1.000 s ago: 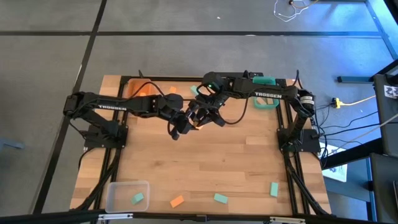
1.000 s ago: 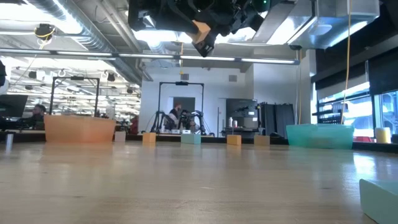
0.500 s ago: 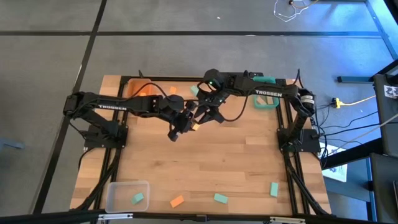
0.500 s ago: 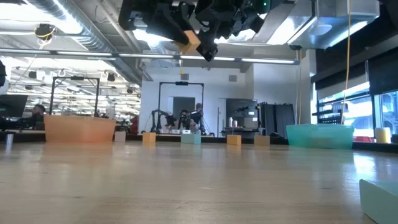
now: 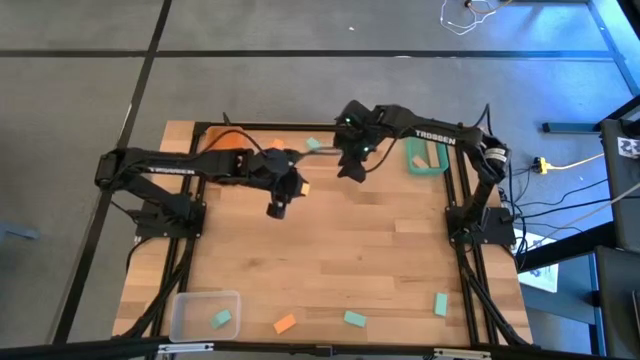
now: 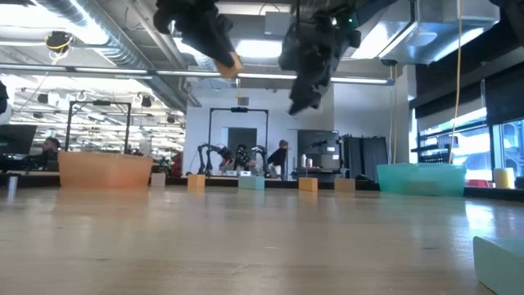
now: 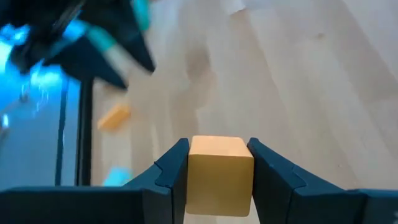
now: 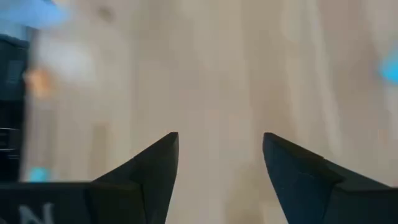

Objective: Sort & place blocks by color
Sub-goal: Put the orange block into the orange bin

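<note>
My left gripper (image 7: 219, 167) is shut on a small orange block (image 5: 303, 187), high above the middle of the table; the low view shows the block (image 6: 232, 60) near the picture's top. My right gripper (image 8: 221, 155) is open and empty, and hangs in the air (image 5: 352, 165) a little toward the table's right and far side of it. Loose blocks lie flat on the table: an orange one (image 5: 285, 323) and teal ones (image 5: 354, 319) (image 5: 440, 304) near the near edge, and a teal one (image 5: 314, 145) at the far edge. My left gripper pinches the orange block (image 7: 219, 174) between its two fingers, one pad on each of two opposite side faces. The fingers (image 7: 177, 171) come down at a slant from the table's left. The block is lifted clear of the table, with its front face showing between the fingertips.
An orange bin (image 5: 228, 148) stands at the far left and a teal bin (image 5: 428, 157) at the far right. A clear bin (image 5: 205, 313) in the near-left corner holds a teal block (image 5: 222, 318). Several small blocks (image 6: 251, 182) line the far edge. Black frame rails run along the table's sides.
Both grippers were together at the orange block a second ago. My right gripper has since drawn away toward the far right and no longer touches it. My left gripper has kept the block and carried it a little toward the table's left and far side.
</note>
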{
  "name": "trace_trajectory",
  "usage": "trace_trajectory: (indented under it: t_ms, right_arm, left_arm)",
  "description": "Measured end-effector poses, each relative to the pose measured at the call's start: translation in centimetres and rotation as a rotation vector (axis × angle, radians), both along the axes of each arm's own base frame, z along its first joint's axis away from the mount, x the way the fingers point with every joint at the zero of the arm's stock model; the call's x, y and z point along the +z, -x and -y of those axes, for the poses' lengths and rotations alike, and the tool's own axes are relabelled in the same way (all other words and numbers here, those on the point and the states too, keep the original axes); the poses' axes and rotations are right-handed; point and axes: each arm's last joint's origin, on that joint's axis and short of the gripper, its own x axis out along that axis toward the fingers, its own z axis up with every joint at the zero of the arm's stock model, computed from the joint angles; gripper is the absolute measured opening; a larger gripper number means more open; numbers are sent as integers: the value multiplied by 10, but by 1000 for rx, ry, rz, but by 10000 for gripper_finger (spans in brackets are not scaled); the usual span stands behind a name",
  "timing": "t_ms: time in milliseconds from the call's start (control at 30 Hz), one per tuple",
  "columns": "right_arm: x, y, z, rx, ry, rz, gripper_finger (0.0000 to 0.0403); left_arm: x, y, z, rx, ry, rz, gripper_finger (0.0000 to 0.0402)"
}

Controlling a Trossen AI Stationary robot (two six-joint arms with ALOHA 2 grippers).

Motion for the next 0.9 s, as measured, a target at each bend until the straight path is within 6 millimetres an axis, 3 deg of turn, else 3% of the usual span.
trace_trajectory:
  t_ms: [233, 500, 900]
  right_arm:
    - [-5, 16, 15, -148, 145, -190, 232]
    - [-6, 19, 17, -168, 175, -226, 233]
    - [-6, 18, 17, -168, 178, -216, 233]
  left_arm:
    - [9, 20, -18, 313, -8, 5, 123]
    - [16, 52, -51, 717, -41, 8, 123]
    - [-13, 109, -122, 1297, 188, -214, 123]
